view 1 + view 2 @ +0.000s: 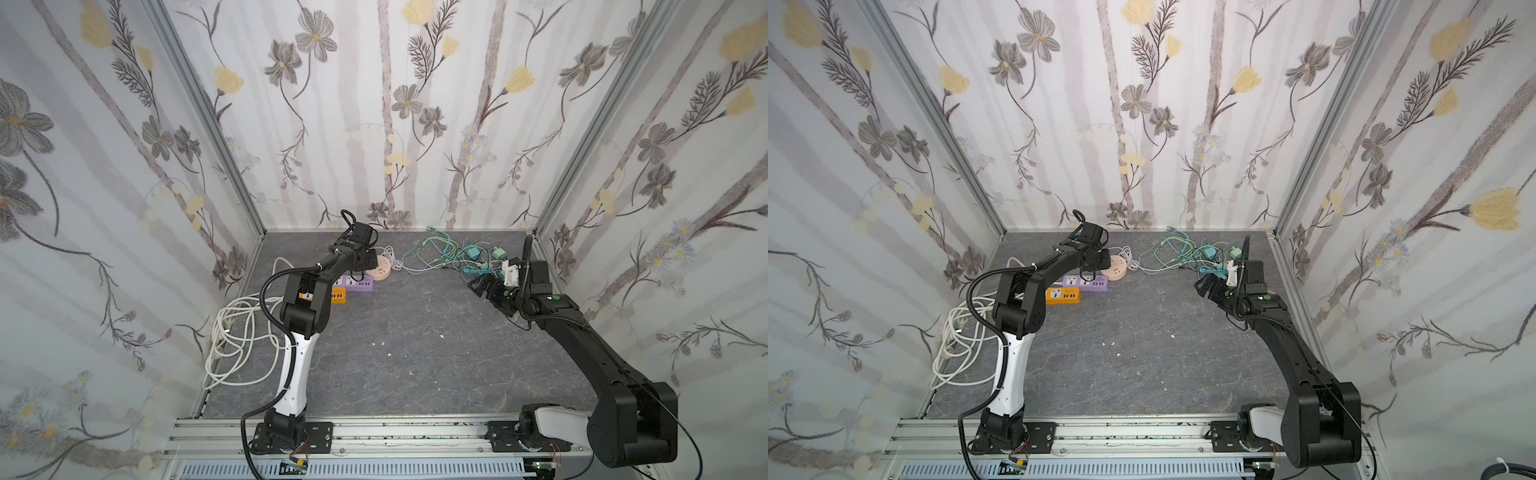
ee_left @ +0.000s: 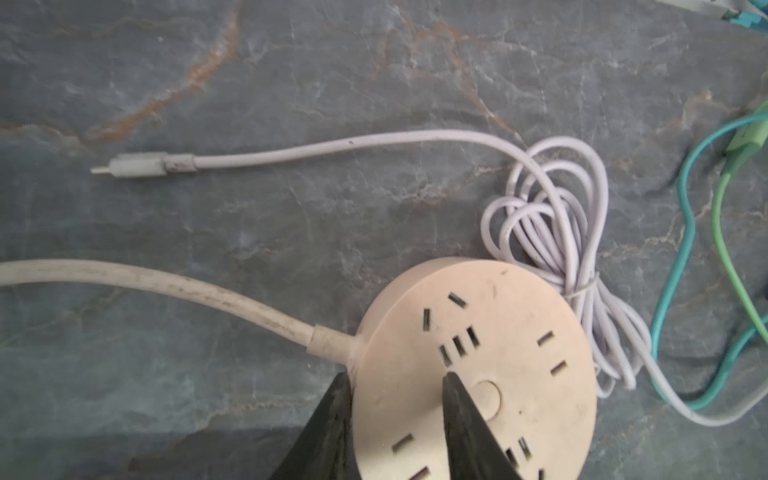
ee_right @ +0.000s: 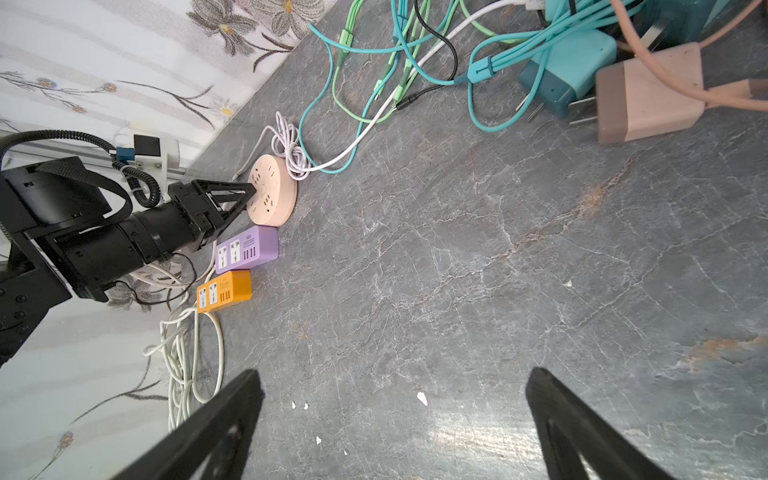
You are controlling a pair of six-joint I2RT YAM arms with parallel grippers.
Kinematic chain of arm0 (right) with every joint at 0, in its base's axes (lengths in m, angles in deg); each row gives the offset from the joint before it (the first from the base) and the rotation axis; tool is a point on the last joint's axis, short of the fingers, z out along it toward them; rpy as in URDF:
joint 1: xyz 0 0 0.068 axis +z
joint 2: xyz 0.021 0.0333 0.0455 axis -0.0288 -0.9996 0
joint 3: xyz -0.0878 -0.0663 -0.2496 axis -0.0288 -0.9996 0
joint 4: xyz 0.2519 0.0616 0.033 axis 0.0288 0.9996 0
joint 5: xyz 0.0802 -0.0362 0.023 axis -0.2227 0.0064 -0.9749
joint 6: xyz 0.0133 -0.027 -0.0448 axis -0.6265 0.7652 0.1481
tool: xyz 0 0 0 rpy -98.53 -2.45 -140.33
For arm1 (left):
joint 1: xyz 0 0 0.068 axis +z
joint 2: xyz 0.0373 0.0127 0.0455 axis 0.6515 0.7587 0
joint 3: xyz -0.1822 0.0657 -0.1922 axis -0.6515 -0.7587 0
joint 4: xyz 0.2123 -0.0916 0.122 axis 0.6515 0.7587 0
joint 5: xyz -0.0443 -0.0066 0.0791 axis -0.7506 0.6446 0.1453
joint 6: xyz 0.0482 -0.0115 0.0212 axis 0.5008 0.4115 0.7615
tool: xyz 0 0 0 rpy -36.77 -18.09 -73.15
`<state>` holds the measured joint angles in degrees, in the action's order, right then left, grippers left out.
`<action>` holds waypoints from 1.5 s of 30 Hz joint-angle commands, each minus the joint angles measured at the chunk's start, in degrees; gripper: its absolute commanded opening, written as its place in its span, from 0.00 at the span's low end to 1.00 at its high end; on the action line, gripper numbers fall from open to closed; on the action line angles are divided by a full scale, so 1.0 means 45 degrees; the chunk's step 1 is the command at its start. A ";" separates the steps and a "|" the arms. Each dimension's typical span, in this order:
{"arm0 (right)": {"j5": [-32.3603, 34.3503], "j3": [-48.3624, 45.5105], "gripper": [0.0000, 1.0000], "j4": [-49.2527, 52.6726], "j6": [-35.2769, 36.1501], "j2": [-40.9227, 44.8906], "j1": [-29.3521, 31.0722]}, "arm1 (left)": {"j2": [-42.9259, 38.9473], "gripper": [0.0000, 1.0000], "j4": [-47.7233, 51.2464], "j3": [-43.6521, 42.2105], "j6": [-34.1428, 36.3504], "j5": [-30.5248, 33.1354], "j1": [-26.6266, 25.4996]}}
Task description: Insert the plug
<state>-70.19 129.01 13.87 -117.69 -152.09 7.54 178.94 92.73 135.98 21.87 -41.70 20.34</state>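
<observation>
left fingers [image 2: 459, 419] straddle the rim of the round power strip [image 2: 498, 332], can't tell if they're actually pinching it, right fingers [image 3: 216, 424] spread wide

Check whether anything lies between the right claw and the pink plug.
Nothing visible does. In the right wrist view, only bare table lies between the open right claw and the pink plug. The teal plug sits beside it, not in the way.

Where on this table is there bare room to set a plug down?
Bare: the table's middle and front, bordered by the strips, cables and near rail. Crowded: back right with chargers, left edge with white cords.
</observation>
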 commanded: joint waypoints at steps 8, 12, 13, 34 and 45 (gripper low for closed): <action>0.0210 0.0200 0.99 -0.0198 0.0069 -0.0320 0.0127 | -0.1754 0.34 0.0765 -0.4236 0.0336 -0.0959 -0.1003; 0.0191 0.0301 0.99 -0.0159 0.0083 -0.0493 0.0229 | -0.2485 0.34 0.0663 -0.5504 0.0579 -0.1195 -0.1415; 0.0180 0.0300 0.99 -0.0143 0.0098 -0.0532 0.0258 | -0.2758 0.34 0.0614 -0.5779 0.0518 -0.1071 -0.1460; 0.0834 0.1431 0.99 0.0248 0.0253 -0.0851 0.0869 | -0.1105 0.76 0.1091 0.0487 -0.0337 -0.0767 0.0180; 0.1064 0.1296 0.99 0.0539 0.0415 -0.0694 0.0971 | 0.2928 0.84 0.1697 0.5358 0.0316 -0.4091 0.0566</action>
<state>-65.97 134.93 16.53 -116.18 -155.42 11.71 190.30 99.33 157.81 22.13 -54.46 22.94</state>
